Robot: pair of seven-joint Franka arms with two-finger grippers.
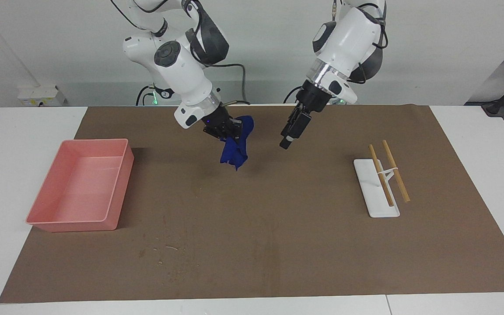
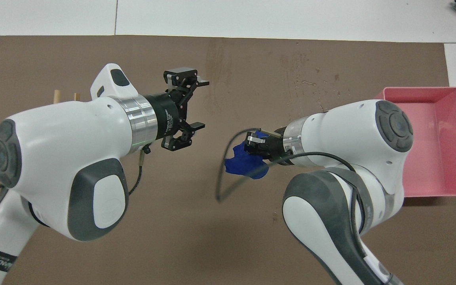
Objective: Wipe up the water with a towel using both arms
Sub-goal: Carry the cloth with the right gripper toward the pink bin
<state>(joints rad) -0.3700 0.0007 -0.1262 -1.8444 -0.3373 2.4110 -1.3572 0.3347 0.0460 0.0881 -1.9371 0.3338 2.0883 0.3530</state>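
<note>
The 2 arms hang raised above the brown mat, wrists angled down and toward each other, the grippers well apart. The right arm reaches in from its base with its forearm sloping down; the right gripper has its fingertips clamped together on the towel, which dangles from it clear of the surface. The left arm stands steeper, its wrist pointing down; the left gripper is empty, its 2 fingers spread wide with a clear gap between them.
</note>
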